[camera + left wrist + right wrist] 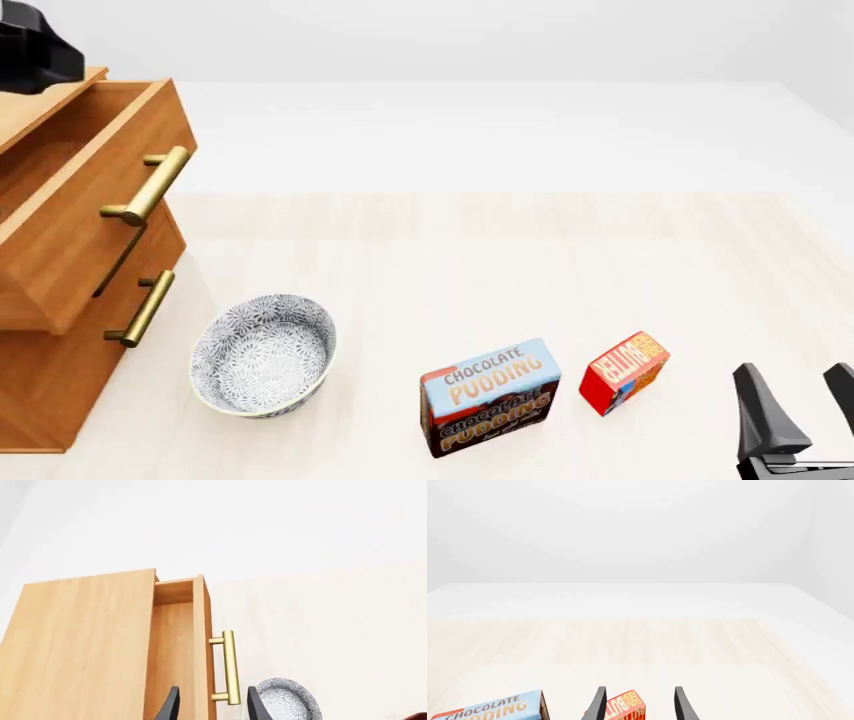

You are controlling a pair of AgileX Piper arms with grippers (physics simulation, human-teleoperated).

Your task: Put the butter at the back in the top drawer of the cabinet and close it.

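Note:
The butter [623, 372], a small red box, stands on the table right of the pudding box. In the right wrist view the butter [626, 709] shows just ahead of my open right gripper [640, 707]. From the front, the right gripper [803, 395] is near the table's front right, apart from the butter. The cabinet [54, 390] stands at the left with its top drawer [80, 215] pulled out. My left gripper [213, 709] is open, and the drawer's brass handle [229, 667] shows between its fingers, not gripped. The drawer [175, 645] looks empty.
A patterned bowl [263, 352] sits in front of the cabinet, also seen as bowl [288, 700]. The chocolate pudding box [490, 395] stands left of the butter, and as pudding box [494, 710]. A dark part of the left arm [30, 50] is above the cabinet.

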